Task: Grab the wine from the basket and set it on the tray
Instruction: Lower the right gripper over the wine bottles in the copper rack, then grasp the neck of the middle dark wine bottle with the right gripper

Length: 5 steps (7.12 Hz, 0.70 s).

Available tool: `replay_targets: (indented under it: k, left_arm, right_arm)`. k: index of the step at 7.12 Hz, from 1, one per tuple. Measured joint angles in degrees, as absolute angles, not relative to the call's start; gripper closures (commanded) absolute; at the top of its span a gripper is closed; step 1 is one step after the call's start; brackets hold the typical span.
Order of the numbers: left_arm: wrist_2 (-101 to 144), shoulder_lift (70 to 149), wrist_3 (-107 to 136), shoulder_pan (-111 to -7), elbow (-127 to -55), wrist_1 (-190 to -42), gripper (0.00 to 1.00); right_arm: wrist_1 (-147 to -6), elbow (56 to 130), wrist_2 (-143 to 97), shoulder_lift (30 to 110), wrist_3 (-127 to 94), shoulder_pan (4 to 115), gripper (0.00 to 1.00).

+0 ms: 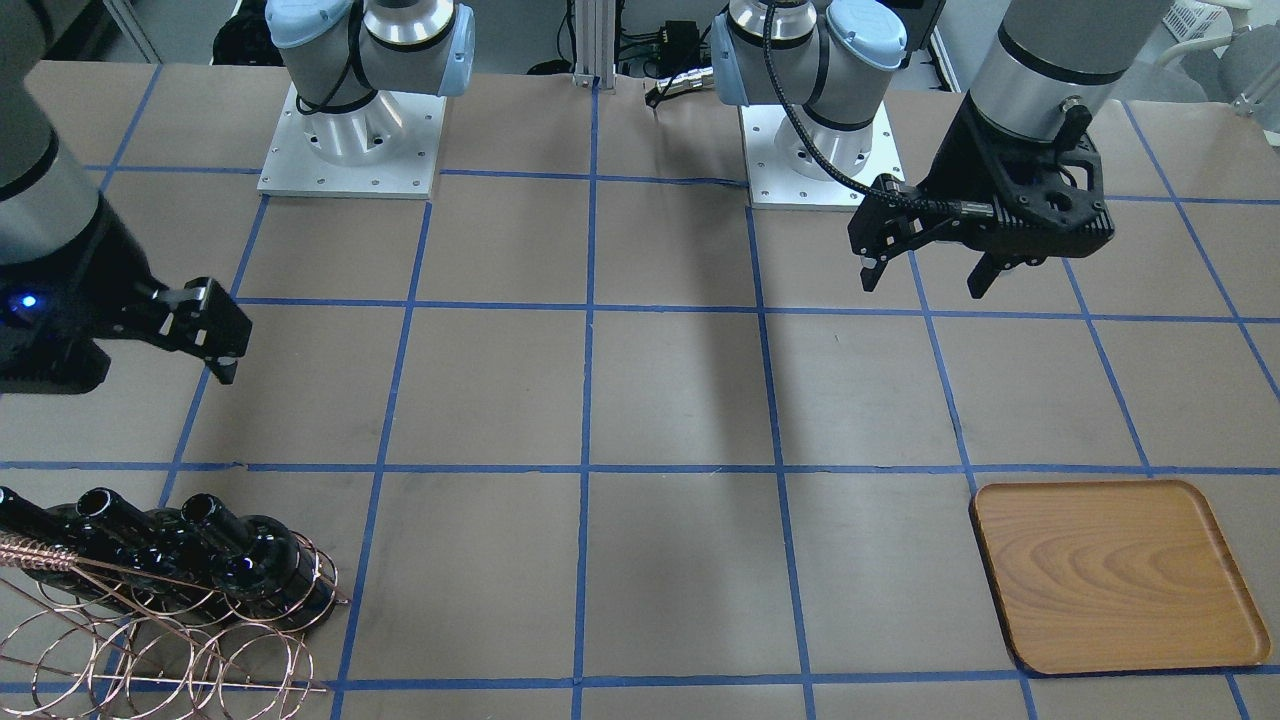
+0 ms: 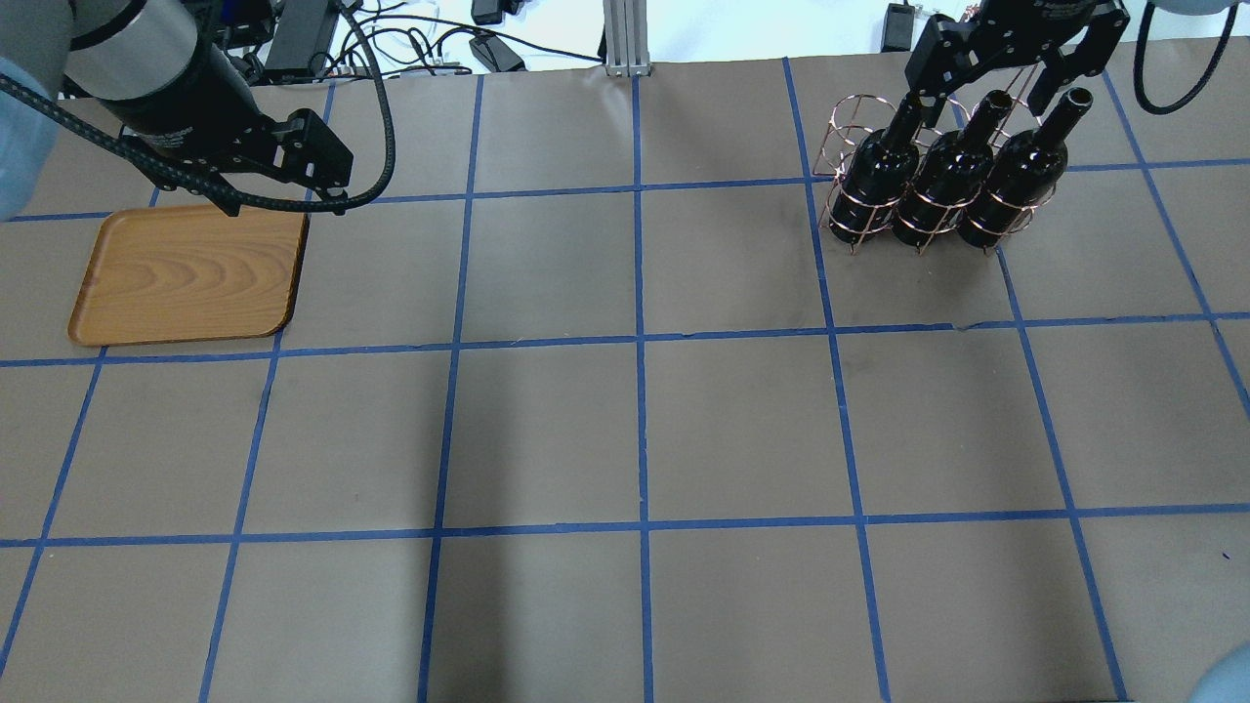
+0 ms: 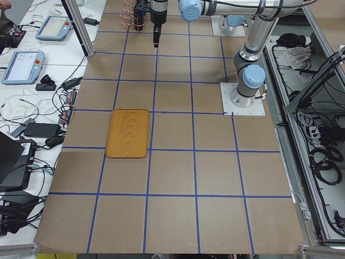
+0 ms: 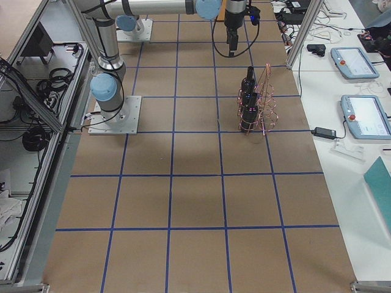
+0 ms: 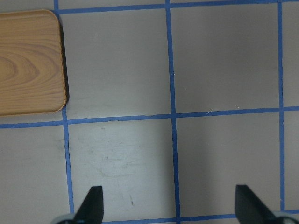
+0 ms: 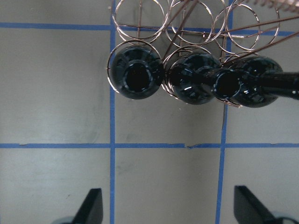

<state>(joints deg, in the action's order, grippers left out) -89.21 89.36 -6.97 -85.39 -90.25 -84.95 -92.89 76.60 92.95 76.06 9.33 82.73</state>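
Three near-black wine bottles [image 2: 937, 181] stand side by side in the copper wire basket [image 2: 846, 113] at the far right of the overhead view. They also show in the right wrist view [image 6: 135, 77] and at the bottom left of the front view [image 1: 255, 565]. My right gripper [image 2: 981, 93] is open and empty, high above the table on the robot's side of the bottles [image 6: 169, 205]. The wooden tray [image 2: 186, 273] lies bare at the far left. My left gripper [image 2: 285, 200] is open and empty, above the table beside the tray's near right corner [image 5: 169, 205].
The table is brown paper with a blue tape grid. The basket's empty loops [image 6: 140, 18] and twisted handle [image 1: 40, 555] lie on the far side of the bottles. Both arm bases [image 1: 350, 130] stand at the robot's edge. Cables and pendants lie beyond the far edge.
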Motion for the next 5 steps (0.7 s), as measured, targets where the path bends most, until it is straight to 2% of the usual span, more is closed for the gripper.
replay_targets:
  k: [1,4,5]
  left_arm:
    - [-89.2,89.3,-7.0,-85.4,-90.5,-84.9,0.0]
    - [-89.2,89.2,-7.0,-85.4,-90.7,-84.8,0.0]
    - [-89.4,89.2,-7.0,-85.5,-90.8,-85.0,0.0]
  right_arm:
    - [-95.4,76.6,92.8,74.0,11.5,81.3,0.0]
    - [-101.5,76.6,93.0,69.2,12.8,80.4,0.1]
    - [-102.3,76.6,93.0,68.1,12.8,80.4,0.18]
